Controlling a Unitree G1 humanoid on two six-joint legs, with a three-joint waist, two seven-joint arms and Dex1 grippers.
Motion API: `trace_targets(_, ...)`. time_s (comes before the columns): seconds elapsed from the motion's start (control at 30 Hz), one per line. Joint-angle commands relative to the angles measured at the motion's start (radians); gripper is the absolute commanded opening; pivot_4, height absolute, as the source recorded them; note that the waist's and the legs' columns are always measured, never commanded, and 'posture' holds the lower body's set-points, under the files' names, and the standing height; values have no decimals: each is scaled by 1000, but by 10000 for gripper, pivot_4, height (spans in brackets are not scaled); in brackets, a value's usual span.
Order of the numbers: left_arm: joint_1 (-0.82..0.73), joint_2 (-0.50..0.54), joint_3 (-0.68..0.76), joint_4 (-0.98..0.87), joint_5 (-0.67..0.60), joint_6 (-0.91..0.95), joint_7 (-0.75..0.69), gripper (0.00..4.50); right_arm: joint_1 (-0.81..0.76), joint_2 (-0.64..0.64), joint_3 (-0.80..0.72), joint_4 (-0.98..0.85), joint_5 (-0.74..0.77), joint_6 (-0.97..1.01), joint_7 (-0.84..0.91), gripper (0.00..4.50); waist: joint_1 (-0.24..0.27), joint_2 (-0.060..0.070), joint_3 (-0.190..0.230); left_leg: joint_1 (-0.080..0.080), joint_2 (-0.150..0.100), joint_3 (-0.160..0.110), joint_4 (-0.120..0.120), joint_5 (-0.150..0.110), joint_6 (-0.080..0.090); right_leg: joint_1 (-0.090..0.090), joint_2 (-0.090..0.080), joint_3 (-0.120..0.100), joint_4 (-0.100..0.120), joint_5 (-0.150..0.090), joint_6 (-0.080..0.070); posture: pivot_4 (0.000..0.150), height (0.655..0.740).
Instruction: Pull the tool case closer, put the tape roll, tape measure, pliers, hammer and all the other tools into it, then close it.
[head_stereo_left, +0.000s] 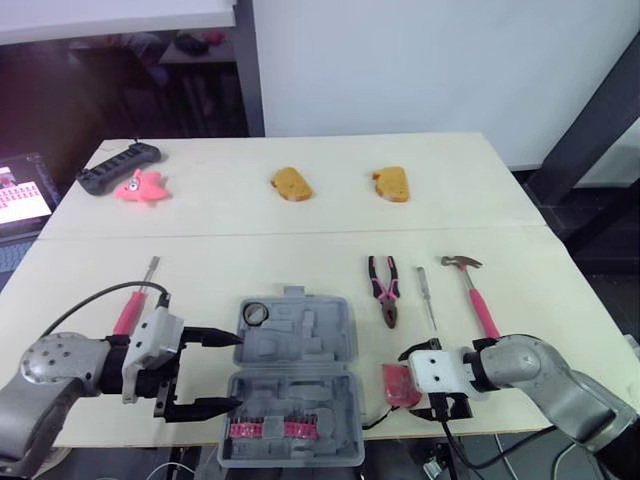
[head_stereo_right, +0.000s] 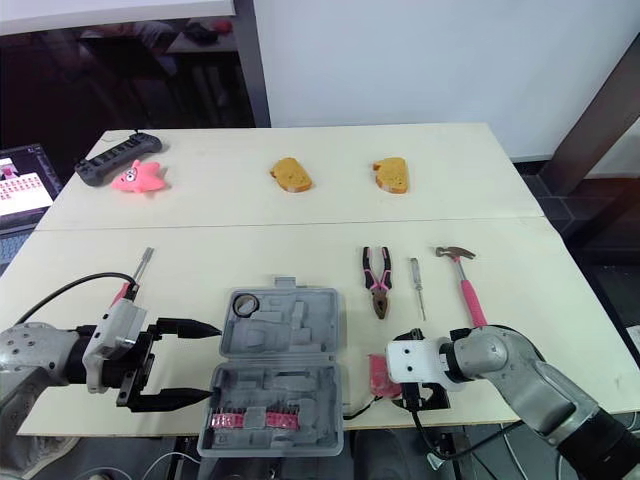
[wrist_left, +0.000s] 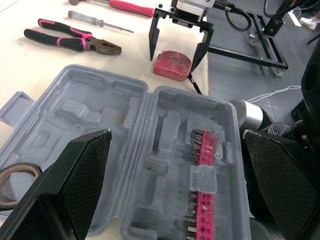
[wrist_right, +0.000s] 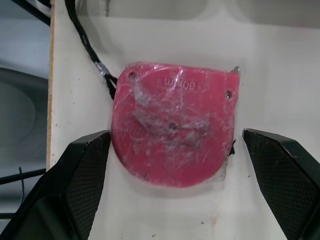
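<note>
Open tool case (head_stereo_left: 310, 340) lies at the table's (head_stereo_left: 300, 250) near edge, and the left wrist view details its pink bit row (wrist_left: 200, 190). Left gripper (head_stereo_left: 236, 372), spread, sits at the case's 9 o'clock. Right gripper (wrist_right: 176, 132), spread, straddles the tape measure (wrist_right: 170, 115) at 3 o'clock. The right wrist view shows embossed lettering on the tape measure, unreadable.

One each of tool case (head_stereo_left: 320, 350), tape roll (head_stereo_left: 244, 313), tape measure (head_stereo_left: 398, 385), pliers (head_stereo_left: 385, 290), hammer (head_stereo_left: 475, 290), pink toy (head_stereo_left: 140, 187) and black power strip (head_stereo_left: 118, 165); two screwdrivers (head_stereo_left: 135, 300) (head_stereo_left: 427, 300), two yellow sponges (head_stereo_left: 291, 183) (head_stereo_left: 391, 183).
</note>
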Motion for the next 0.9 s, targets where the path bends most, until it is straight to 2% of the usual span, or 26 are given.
trace_targets(0.03,-6,3,25,-31,-4,-13,10,45000,8,29,-11,9,-14,-4,-2,44611,-2,0,0,0,0,0,0,0,0,0,0,0,0,0,0,1500,7400)
trace_targets(0.07,-12,4,23,-33,-5,-7,16,45000,11,36,-14,11,-12,-3,-2,44611,-2,-1,0,0,0,0,0,0,0,0,0,0,0,0,0,1500,7400)
trace_targets(0.17,-21,8,18,-35,-6,0,23,45000,19,47,-23,13,-13,-6,2,37171,-1,-1,0,1,0,0,0,0,0,0,0,0,1,0,0,1500,7400)
trace_targets(0.2,-25,9,17,-36,-6,4,26,45000,22,50,-26,10,-12,-7,5,31766,-2,-1,0,1,0,0,0,0,0,0,0,0,1,0,0,1500,7400)
trace_targets(0.23,-29,10,15,-40,-7,10,30,45000,26,52,-30,5,-9,-8,8,28433,-2,-1,0,1,0,0,0,0,0,1,0,0,1,0,0,1500,7400)
trace_targets(0.57,-49,11,21,-42,-6,35,55,45000,-6,27,-139,-132,106,57,73,28360,-1,0,0,1,0,-1,0,0,0,1,0,0,1,1,2,1500,7400)
trace_targets(0.63,-55,12,24,-22,5,28,57,45000,-105,7,-178,-216,190,181,128,28360,-2,0,0,1,0,-1,0,0,0,0,0,0,1,1,2,1500,7400)
trace_targets(0.7,-70,9,20,4,16,19,63,45000,-279,28,-165,-274,259,364,166,28360,-6,2,1,1,0,0,1,0,0,0,0,0,1,2,2,1500,7400)
trace_targets(0.83,-91,-4,11,60,44,-6,68,45000,-578,137,12,-216,207,574,172,28360,-2,2,1,1,2,-3,0,0,0,-1,3,-1,3,3,1,1500,7400)
trace_targets(0.9,-89,-7,14,86,54,-26,61,45000,-673,210,94,-147,161,603,148,28360,-1,2,1,0,2,-4,-1,0,0,-2,4,-3,3,3,1,1500,7400)
